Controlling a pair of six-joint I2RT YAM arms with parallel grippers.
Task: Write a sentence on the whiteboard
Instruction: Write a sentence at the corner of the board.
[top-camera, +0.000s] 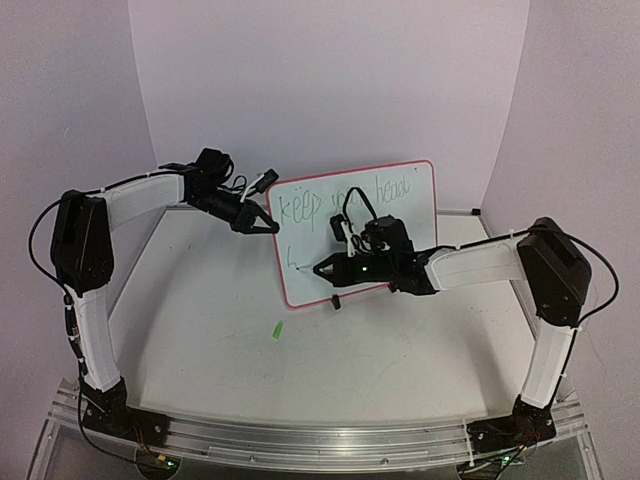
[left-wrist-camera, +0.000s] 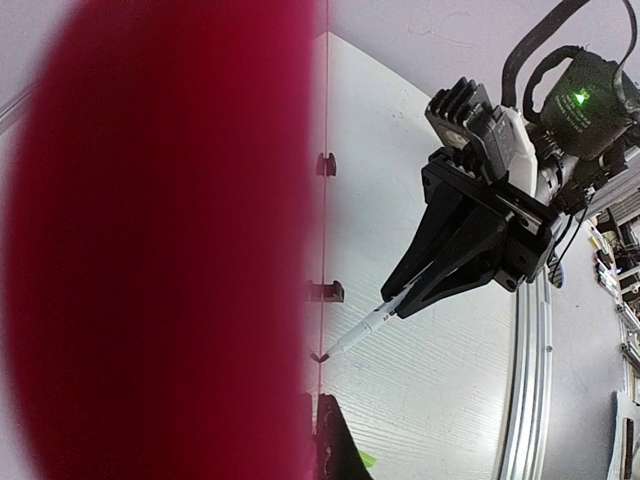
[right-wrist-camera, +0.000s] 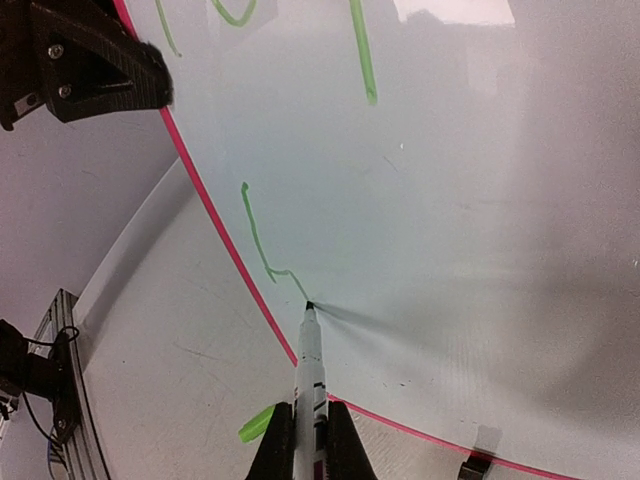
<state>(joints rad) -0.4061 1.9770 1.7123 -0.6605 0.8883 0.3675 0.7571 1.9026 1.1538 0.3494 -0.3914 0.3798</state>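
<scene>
- The whiteboard (top-camera: 400, 200) is stood upright at the far middle of the surface (top-camera: 200, 300), long axis left to right.
- Its left rim is pinched by the left fingers (right-wrist-camera: 100, 60).
- A marker (right-wrist-camera: 311, 360) is clamped in the right fingers (right-wrist-camera: 272, 455), tip touching the board's lower left.
- Blank board lies rightward.
</scene>
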